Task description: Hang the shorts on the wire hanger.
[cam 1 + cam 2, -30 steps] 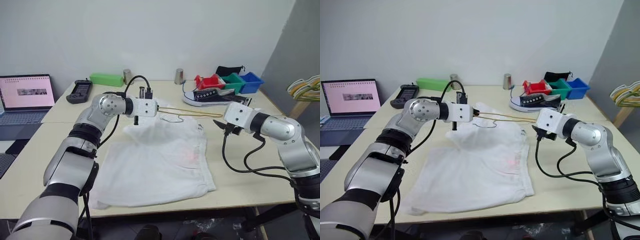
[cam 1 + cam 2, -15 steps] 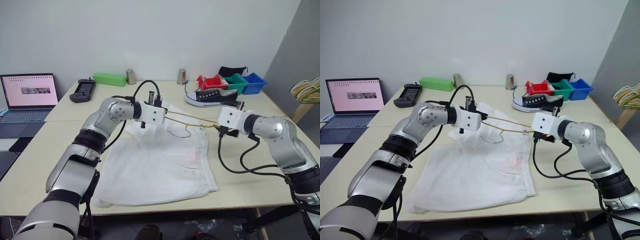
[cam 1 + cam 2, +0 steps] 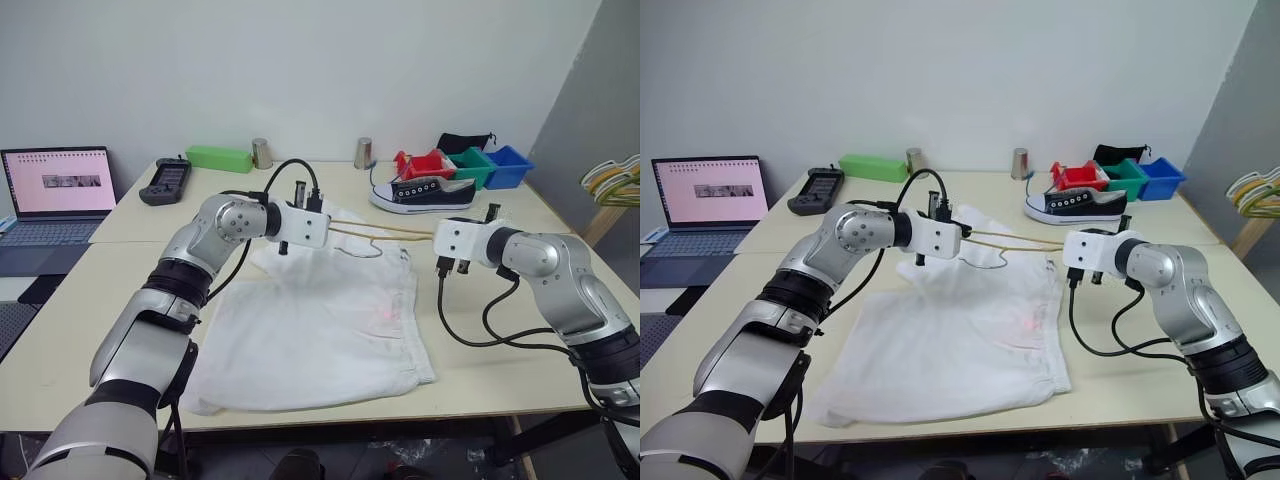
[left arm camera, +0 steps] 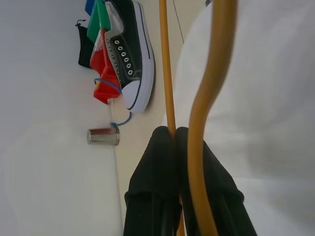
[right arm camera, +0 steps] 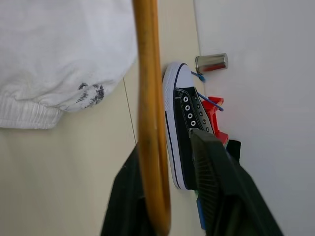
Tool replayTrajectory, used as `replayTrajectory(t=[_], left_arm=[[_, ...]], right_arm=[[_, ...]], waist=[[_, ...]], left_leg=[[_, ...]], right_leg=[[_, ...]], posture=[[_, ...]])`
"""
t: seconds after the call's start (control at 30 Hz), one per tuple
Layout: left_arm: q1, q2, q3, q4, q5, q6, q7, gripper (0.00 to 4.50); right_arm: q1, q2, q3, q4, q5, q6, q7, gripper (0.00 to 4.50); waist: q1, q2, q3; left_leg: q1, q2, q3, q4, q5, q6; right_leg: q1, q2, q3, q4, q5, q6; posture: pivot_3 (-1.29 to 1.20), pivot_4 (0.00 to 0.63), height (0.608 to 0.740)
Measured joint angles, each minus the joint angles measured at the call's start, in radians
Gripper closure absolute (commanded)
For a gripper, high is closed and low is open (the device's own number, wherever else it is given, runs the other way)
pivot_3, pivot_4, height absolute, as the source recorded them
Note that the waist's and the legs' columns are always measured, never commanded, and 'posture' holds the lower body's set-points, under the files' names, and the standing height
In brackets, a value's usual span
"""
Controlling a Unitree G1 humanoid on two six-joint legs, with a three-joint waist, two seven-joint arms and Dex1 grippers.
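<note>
1. The table (image 3: pixel 480 375) is pale wood and carries everything else; places below are given relative to the shorts.
2. The shorts (image 3: pixel 320 330) — white, thin fabric, with a faint pink-red mark — lie spread flat on the table, gathered waistband toward the right gripper's side.
3. A laptop (image 3: pixel 55 195) stands open well off to the left of the shorts, at the table's edge.
4. A black-and-white sneaker (image 3: pixel 420 193) sits beyond the shorts on the far right, just in front of red, green and blue bins (image 3: pixel 465 165).
5. A green box (image 3: pixel 217 158) and a black handheld device (image 3: pixel 162 182) lie beyond the shorts on the far left; two small metal cans (image 3: pixel 362 152) stand near the wall.
6. The wire hanger (image 3: pixel 385 231) — thin, yellow-orange — is held in the air above the far edge of the shorts, stretched between the two grippers.
7. The left gripper (image 4: pixel 175 142) has its black fingers clamped tight on one end of the hanger wire.
8. The right gripper (image 5: pixel 170 189) is at the other end: the wire runs against one black finger, a gap shows to the other, and a firm grip cannot be told.
</note>
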Motion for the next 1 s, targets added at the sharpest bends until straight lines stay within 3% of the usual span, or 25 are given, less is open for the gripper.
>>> replayTrajectory(t=[0.23, 0.27, 0.53, 0.77, 0.9, 1.0], left_arm=[[-0.002, 0.001, 0.001, 0.001, 0.003, 0.005, 0.012, 4.5], [-0.002, 0.001, 0.001, 0.001, 0.002, 0.005, 0.012, 3.97], [-0.001, 0.001, 0.021, 0.027, -0.083, -0.043, -0.031, 2.26], [0.021, 0.011, 0.09, 0.02, -0.282, -0.069, -0.172, 0.96], [0.071, 0.01, 0.142, -0.08, -0.451, 0.086, -0.306, 0.14], [0.094, 0.009, 0.189, -0.181, -0.554, 0.241, -0.342, 0.06]], right_arm=[[0.0, 0.006, 0.007, 0.0, -0.012, 0.001, 0.017, 4.48], [0.0, 0.006, 0.007, 0.0, -0.012, 0.002, 0.02, 4.5], [0.007, 0.04, -0.002, -0.009, 0.032, 0.05, 0.044, 4.5], [0.082, 0.04, -0.075, -0.012, 0.144, 0.06, 0.05, 4.5], [0.142, 0.035, -0.155, -0.003, 0.27, 0.19, 0.123, 4.5], [0.197, 0.027, -0.224, -0.018, 0.388, 0.371, 0.192, 4.5]], waist=[[0.0, 0.0, 0.0], [0.0, 0.0, 0.0], [0.0, 0.0, 0.0], [0.002, 0.0, 0.0], [0.0, 0.0, 0.0], [0.001, 0.0, 0.0]], left_leg=[[0.0, 0.0, 0.0, 0.0, 0.0, 0.0], [0.0, 0.0, 0.0, 0.0, 0.0, 0.0], [0.0, 0.0, 0.0, 0.0, 0.0, 0.0], [0.0, 0.0, 0.0, 0.0, 0.0, 0.0], [0.0, 0.001, -0.002, 0.001, 0.0, 0.0], [0.0, 0.001, -0.003, 0.001, 0.0, 0.0]], right_leg=[[0.0, 0.0, 0.0, 0.0, 0.0, 0.0], [0.0, 0.0, 0.0, 0.0, 0.0, 0.0], [0.0, 0.0, 0.0, 0.0, 0.0, 0.0], [0.001, 0.0, -0.001, 0.0, 0.0, 0.0], [0.001, 0.0, -0.001, 0.0, 0.0, 0.0], [0.002, 0.0, -0.002, 0.0, 0.0, 0.0]], posture=[[0.29, 0.0, 0.74], [0.29, 0.0, 0.74], [0.3, 0.0, 0.74], [0.31, 0.0, 0.74], [0.31, 0.0, 0.74], [0.31, 0.0, 0.74]])
